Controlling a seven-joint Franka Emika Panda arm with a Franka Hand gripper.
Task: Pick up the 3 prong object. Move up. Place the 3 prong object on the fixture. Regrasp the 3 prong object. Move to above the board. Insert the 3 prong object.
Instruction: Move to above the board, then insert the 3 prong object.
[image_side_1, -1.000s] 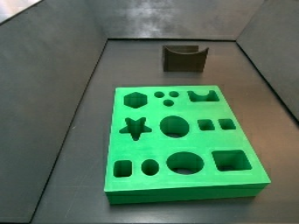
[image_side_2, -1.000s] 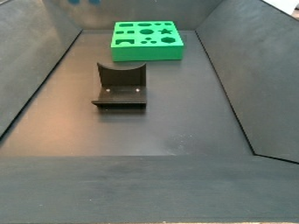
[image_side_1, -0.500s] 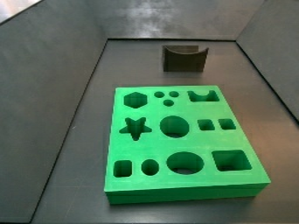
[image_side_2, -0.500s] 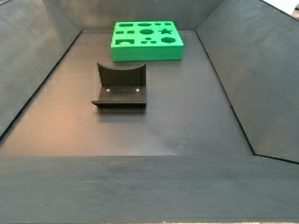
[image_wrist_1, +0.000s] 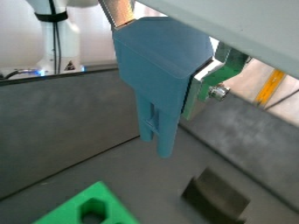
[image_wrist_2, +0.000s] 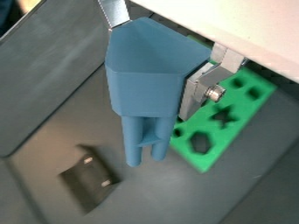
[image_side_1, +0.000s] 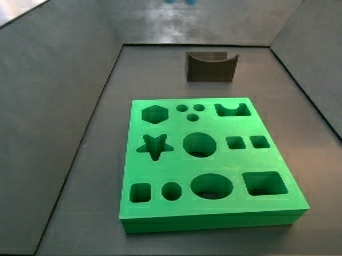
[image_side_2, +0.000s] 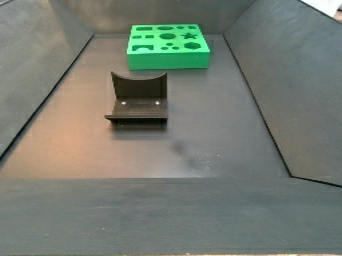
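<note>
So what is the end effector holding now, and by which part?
The end effector holds the 3 prong object by its wide head, prongs pointing down.

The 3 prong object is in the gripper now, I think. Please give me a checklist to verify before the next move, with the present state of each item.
1. 3 prong object held in the gripper: ok, both wrist views show it between the silver fingers, high over the floor.
2. Prongs pointing down: ok in both wrist views.
3. Fixture free: ok, nothing rests in its notch in both side views.
4. Fixture position under the gripper: not ok yet; in a wrist view the fixture lies off to the side of the prongs.
5. Board holes free: ok, no piece sits in any cut-out.
6. Grip firmness: cannot tell, the contact pads are hidden behind the object.
</note>
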